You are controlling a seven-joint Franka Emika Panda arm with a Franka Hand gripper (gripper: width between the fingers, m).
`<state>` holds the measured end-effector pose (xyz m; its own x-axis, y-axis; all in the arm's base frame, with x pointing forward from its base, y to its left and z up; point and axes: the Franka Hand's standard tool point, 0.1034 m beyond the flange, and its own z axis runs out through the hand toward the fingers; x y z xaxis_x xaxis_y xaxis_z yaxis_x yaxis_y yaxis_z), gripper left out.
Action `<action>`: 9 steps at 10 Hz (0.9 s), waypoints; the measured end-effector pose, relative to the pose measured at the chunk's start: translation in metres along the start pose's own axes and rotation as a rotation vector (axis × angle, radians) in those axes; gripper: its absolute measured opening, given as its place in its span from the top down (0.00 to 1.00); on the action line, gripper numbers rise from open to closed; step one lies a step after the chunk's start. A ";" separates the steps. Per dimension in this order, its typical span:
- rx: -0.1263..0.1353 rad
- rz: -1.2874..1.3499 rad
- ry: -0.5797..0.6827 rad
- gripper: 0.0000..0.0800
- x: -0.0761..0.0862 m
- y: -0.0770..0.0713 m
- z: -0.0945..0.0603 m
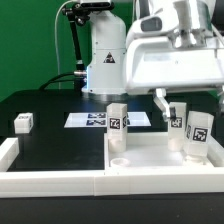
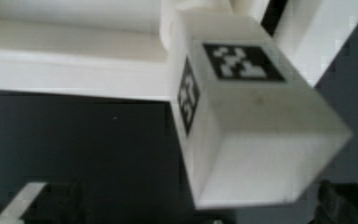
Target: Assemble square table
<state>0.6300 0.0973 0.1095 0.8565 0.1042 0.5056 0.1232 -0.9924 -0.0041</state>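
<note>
Far on the exterior view's left we see a loose leg [image 1: 23, 122] lying alone on the black worktop [image 1: 50, 108], well apart from the rest. A long white rail [image 1: 50, 180] runs along the near edge and up that side. Next comes the marker board [image 1: 92, 120], flat on the worktop in front of the robot base [image 1: 105, 60]. Just beside the board an upright leg [image 1: 117, 118] stands at the far corner of the square slab [image 1: 150, 150], tag facing us. We cannot tell if it is seated. The slab lies rim-up inside the rail, with a round hole showing near its front corner.

Right of the slab's middle the fingers [image 1: 159, 100] hang down around the third leg [image 1: 177, 119], which stands upright on the slab. In the wrist view a tagged leg fills the picture and one finger sits clear of its side, so we note the fingers as spread wide, gripping nothing. Furthest to the exterior view's right the fourth leg [image 1: 198, 131] leans tilted, just beside the third
</note>
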 end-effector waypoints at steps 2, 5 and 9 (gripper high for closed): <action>0.003 0.000 -0.020 0.19 -0.004 -0.001 0.002; 0.036 0.008 -0.223 0.19 -0.012 -0.002 0.007; 0.067 0.020 -0.498 0.19 -0.024 0.001 0.010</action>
<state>0.6144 0.0947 0.0881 0.9923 0.1201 0.0317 0.1222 -0.9898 -0.0737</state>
